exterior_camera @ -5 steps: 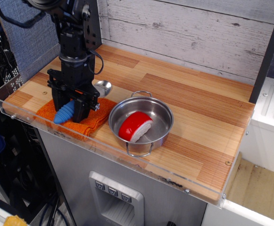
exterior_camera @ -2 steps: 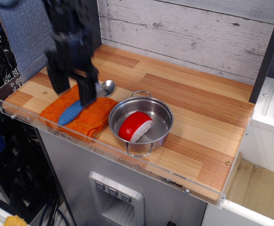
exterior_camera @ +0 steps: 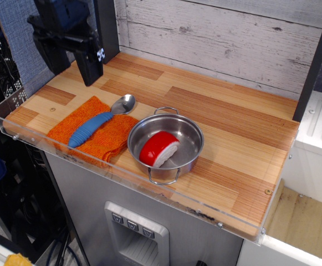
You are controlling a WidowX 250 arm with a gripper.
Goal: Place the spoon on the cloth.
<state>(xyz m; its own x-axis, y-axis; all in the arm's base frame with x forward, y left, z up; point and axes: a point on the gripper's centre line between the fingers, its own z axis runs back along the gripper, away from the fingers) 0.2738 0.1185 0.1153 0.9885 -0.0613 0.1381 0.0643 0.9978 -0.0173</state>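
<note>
On the orange woven cloth (exterior_camera: 94, 133), folded square at the front-left of the counter, lay the small spoon (exterior_camera: 100, 122) w/ ribbed blue handle & shiny silver metal bowl. Handle rested diagonally across the cloth, its end pointing toward the front-left edge; the silver bowl stuck out past the cloth's back-right corner, over bare wood. Nothing was touching the spoon.

Just right of the cloth, touching or nearly touching its edge, sat the round stainless steel pot (exterior_camera: 191, 145) w/ two wire loop handles, one toward the back & one toward the front. Inside it lay a red-and-white rounded object (exterior_camera: 158, 148), tilted, red side up.

Above & behind the cloth, well apart from the spoon, hung the black robot gripper (exterior_camera: 72, 55), raised off the surface at upper left. Two dark fingers pointed down w/ a gap between them & nothing held, so it looked spread apart & empty; some blur at that spot, so finger detail wasn't clear.

All of it stood on a striped wooden counter (exterior_camera: 233, 133) w/ a clear acrylic lip (exterior_camera: 122, 172) along the front & left, backed by a whitewashed plank wall (exterior_camera: 221, 39).
</note>
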